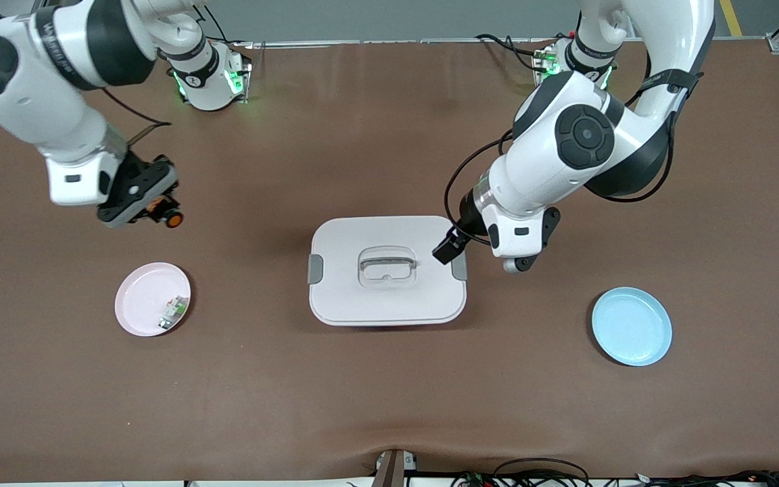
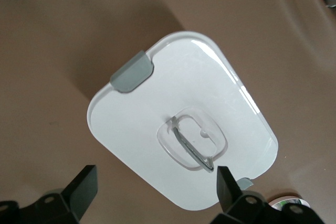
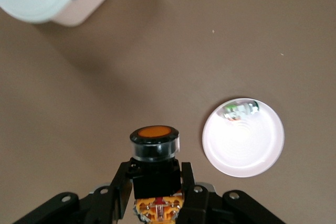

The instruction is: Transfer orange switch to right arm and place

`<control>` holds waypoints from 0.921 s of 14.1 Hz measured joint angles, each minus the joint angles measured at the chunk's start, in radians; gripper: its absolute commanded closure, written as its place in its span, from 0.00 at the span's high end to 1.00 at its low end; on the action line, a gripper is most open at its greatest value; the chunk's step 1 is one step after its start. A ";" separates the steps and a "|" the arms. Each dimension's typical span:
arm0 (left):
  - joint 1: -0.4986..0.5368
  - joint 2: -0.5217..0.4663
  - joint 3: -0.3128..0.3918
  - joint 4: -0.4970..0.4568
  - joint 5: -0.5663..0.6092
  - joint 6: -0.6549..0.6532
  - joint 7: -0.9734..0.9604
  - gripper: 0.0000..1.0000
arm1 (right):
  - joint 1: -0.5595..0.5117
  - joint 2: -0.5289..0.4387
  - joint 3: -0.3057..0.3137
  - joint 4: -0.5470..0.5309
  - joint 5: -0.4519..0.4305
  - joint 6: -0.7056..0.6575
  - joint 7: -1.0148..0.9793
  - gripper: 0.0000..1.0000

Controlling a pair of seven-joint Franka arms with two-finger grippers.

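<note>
Right wrist view: the orange switch (image 3: 154, 153), a stubby black body with a round orange button end and orange marks at its base, sits clamped in the right hand (image 3: 156, 190), in the air over bare bench (image 1: 362, 135) near the pink plate (image 1: 139, 297). Judged, the transfer is done; only placing remains. The plate carries a small green-and-white part (image 1: 173, 312). The left hand (image 2: 157, 192), fingers apart and empty, draws away from over the white lidded box (image 1: 387, 270).
</note>
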 measured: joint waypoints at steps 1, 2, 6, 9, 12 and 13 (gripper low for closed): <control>0.014 -0.012 0.000 0.000 0.003 -0.004 0.037 1.00 | -0.033 0.012 0.000 -0.002 -0.004 0.012 -0.079 0.05; 0.032 -0.024 0.001 0.000 0.004 -0.012 0.079 1.00 | -0.063 0.029 0.000 -0.005 -0.009 0.036 -0.156 0.05; 0.111 -0.074 0.002 0.001 0.013 -0.064 0.287 1.00 | -0.192 0.152 0.001 -0.011 -0.016 0.186 -0.465 0.04; 0.185 -0.104 0.003 0.001 0.020 -0.174 0.454 1.00 | -0.245 0.250 0.001 0.018 -0.017 0.226 -0.621 0.04; 0.256 -0.130 0.005 0.001 0.083 -0.273 0.612 1.00 | -0.257 0.356 0.002 0.077 -0.018 0.254 -0.711 0.04; 0.271 -0.140 0.005 0.002 0.113 -0.299 0.635 1.00 | -0.259 0.388 0.002 0.093 -0.018 0.275 -0.734 0.04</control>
